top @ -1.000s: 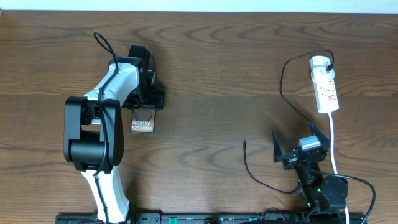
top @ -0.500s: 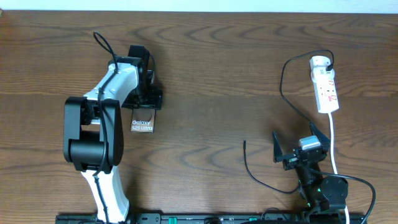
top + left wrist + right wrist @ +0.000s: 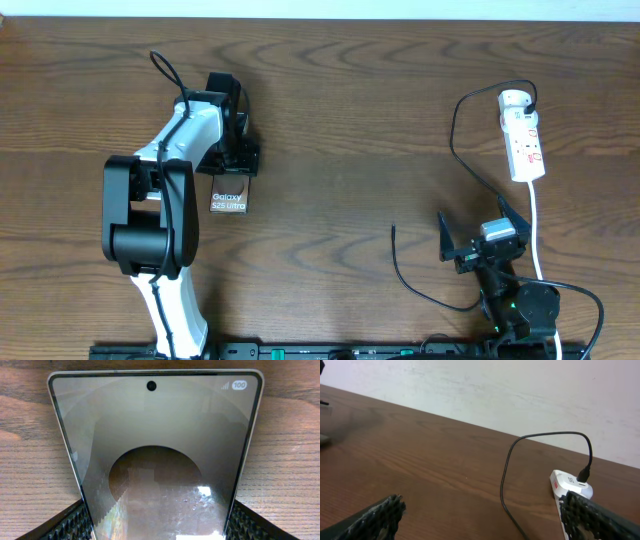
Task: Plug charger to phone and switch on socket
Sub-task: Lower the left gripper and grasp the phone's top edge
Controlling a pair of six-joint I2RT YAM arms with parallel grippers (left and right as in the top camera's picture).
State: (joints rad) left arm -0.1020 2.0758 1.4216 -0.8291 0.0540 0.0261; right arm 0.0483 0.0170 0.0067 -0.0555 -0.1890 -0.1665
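Note:
The phone (image 3: 228,198) lies flat on the wooden table, "Galaxy S25 Ultra" lettering up. My left gripper (image 3: 236,168) is shut on its middle. In the left wrist view the phone's screen (image 3: 155,435) fills the frame, with a finger against each long edge (image 3: 160,527). The charger cable (image 3: 453,130) runs from a plug in the socket (image 3: 524,135) at the far right and loops down to a free tip (image 3: 393,229) on the table. My right gripper (image 3: 478,230) is open and empty near the front right. Its wrist view (image 3: 487,520) shows the cable (image 3: 506,467) and socket (image 3: 565,485) ahead.
The socket's white cord (image 3: 535,225) runs down the right side past my right arm. A pale wall (image 3: 510,395) stands behind the table's far edge. The cable's lower loop (image 3: 415,285) lies just left of the right arm base.
My left gripper's fingers have drawn in slightly against the phone's sides. The phone, cable and right arm have not moved.

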